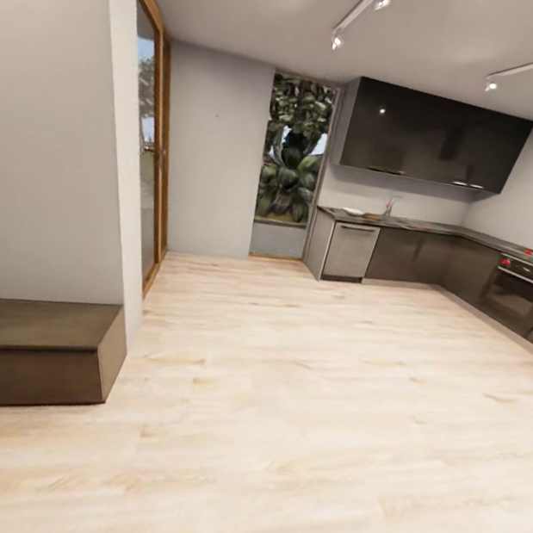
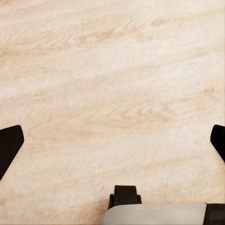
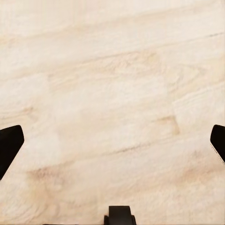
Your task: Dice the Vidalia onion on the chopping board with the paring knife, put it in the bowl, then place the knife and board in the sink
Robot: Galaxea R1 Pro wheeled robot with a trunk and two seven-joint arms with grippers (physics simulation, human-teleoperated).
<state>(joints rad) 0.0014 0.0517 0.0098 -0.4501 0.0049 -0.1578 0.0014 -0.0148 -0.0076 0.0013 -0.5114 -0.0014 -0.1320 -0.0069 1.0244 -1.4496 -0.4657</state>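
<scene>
Left gripper splayed, empty, over bare floor; right gripper likewise. Countertop with bowl and tap, well ahead of both. Step: approach; next, drive to sink for onion.

Open floor: pale wood floor runs unobstructed to the far kitchen. Left side: dark low bench against a white wall. Far side: countertop over dark cabinets, oven at right. Left gripper and right gripper: fingers wide apart, bare floor between.
</scene>
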